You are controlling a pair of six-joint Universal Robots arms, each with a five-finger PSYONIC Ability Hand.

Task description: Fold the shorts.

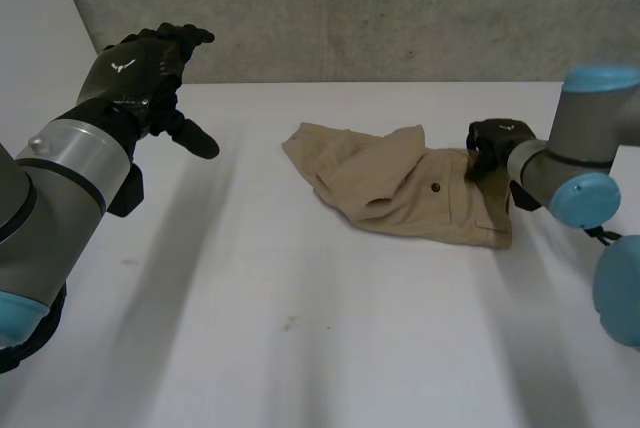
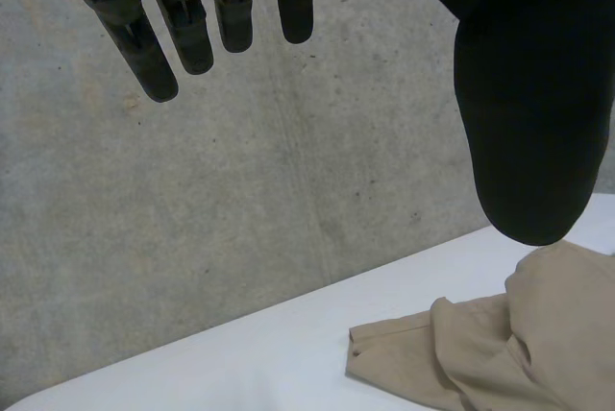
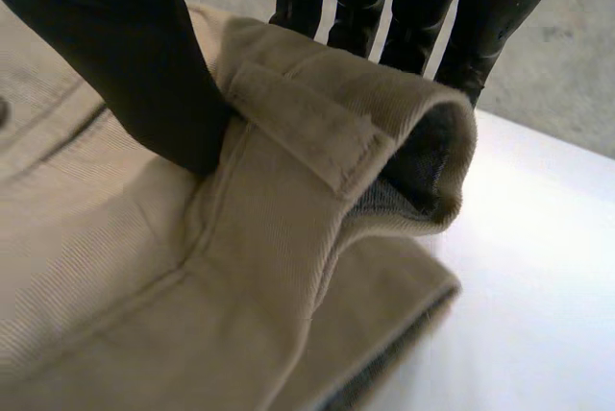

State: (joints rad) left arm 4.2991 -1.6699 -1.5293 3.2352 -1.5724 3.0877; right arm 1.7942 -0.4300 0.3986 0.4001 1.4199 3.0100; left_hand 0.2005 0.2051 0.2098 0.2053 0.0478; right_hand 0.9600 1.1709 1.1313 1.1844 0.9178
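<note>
Tan shorts (image 1: 400,186) lie crumpled on the white table (image 1: 300,348), right of the middle, with a dark button showing. My right hand (image 1: 490,148) is at their right end, at the waistband. Its thumb (image 3: 144,75) and fingers (image 3: 423,8) pinch a raised fold of the waistband (image 3: 327,132). My left hand (image 1: 150,68) hangs in the air far to the left of the shorts, well above the table. Its fingers (image 2: 192,17) and thumb (image 2: 528,113) are straight and spread, holding nothing. Past the thumb lies the shorts' near leg end (image 2: 480,353).
A grey concrete wall (image 1: 380,8) runs behind the table's far edge. The right arm's grey and blue joints (image 1: 590,158) stand close to the shorts' right end.
</note>
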